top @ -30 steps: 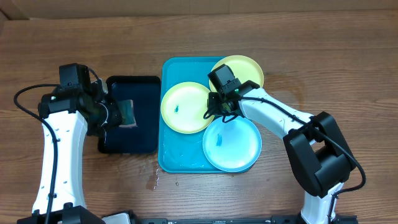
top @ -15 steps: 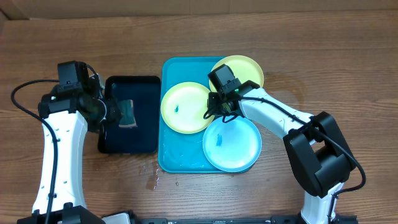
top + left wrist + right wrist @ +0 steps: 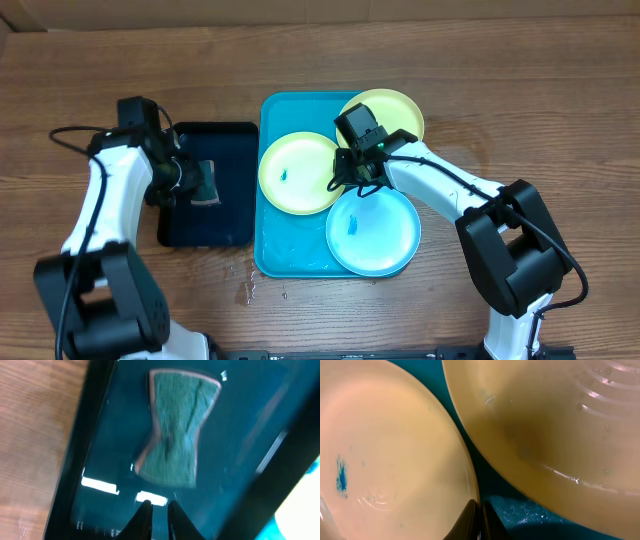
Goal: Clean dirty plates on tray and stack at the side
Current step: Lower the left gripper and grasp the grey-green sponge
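Observation:
Three plates lie on the blue tray [image 3: 272, 245]. A yellow-green plate [image 3: 295, 172] with a small blue smear sits in the middle, and my right gripper [image 3: 350, 170] is shut on its right rim. In the right wrist view the gripper [image 3: 480, 517] pinches the rim of that plate [image 3: 385, 460]; the second yellow-green plate [image 3: 545, 425] is just beyond. This second plate [image 3: 395, 108] rests at the far right corner. The light blue plate [image 3: 378, 235], smeared too, lies nearest. My left gripper [image 3: 185, 180] hovers over the black tray, fingers slightly apart and empty [image 3: 158, 510].
A black tray [image 3: 228, 220] lies left of the blue one. A green cloth [image 3: 177, 427], pinched at its middle, lies in it just ahead of my left fingertips. Water drops [image 3: 250, 290] spot the wood near the blue tray's front left corner.
My left arm has moved lower, and its jaws closed partway. The cloth stays in the black tray. The right arm and plates have not moved.

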`<state>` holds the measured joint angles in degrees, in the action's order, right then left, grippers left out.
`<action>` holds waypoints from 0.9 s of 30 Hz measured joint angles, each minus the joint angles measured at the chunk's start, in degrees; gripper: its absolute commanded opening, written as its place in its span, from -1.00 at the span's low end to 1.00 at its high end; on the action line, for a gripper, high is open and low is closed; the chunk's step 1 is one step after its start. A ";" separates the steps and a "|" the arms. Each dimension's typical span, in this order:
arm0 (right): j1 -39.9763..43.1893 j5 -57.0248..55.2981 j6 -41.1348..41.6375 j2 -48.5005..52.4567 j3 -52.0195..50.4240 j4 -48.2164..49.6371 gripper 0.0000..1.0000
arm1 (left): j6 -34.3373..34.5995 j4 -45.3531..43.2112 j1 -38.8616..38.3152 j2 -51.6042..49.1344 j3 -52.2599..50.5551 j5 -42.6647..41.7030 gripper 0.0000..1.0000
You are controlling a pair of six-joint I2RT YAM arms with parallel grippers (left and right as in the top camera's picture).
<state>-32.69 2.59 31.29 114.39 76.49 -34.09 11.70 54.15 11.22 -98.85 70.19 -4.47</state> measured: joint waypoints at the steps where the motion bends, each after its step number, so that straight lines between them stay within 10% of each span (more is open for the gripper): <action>1: 0.02 0.00 -0.02 0.00 0.00 0.04 -0.92 | -0.83 -1.40 0.00 -1.33 -0.22 0.02 -0.70; 27: 0.02 0.00 0.00 0.00 0.00 0.04 -0.92 | -7.85 -8.96 -2.73 -4.81 -1.27 -0.83 -0.39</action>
<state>-32.67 2.59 31.29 114.39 76.49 -34.04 3.86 45.19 8.49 -103.66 68.93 -5.30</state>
